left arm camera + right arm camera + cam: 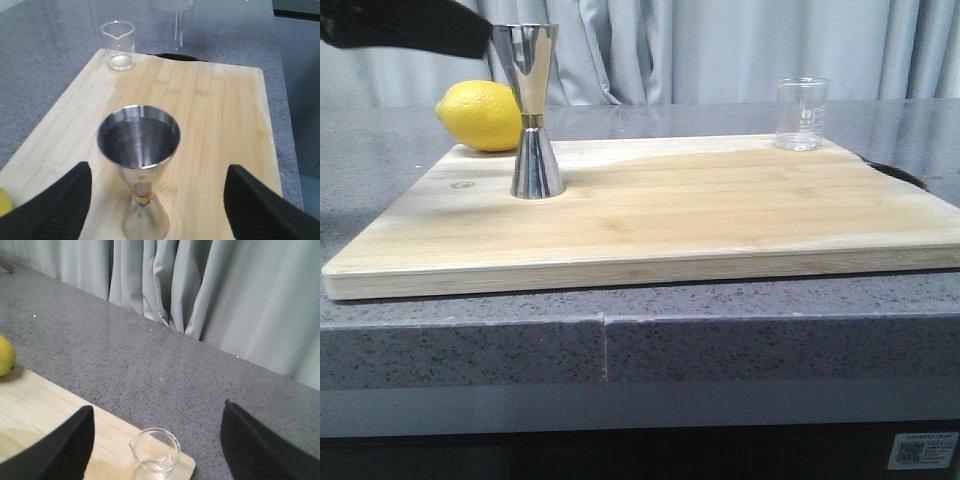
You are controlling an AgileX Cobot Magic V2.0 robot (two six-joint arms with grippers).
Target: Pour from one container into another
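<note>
The steel hourglass jigger stands upright on the left part of the wooden cutting board. In the left wrist view the jigger sits between the wide-apart fingers of my left gripper, which is open and touches neither side; its upper cup looks empty. From the front, the left gripper shows as a black shape just left of the jigger's rim. The small clear glass beaker stands at the board's far right corner. My right gripper is open, with the beaker low between its fingers and not touched.
A yellow lemon lies on the board's far left corner, close behind the jigger. The board rests on a grey speckled counter. A dark object pokes out past the board's right edge. Grey curtains hang behind.
</note>
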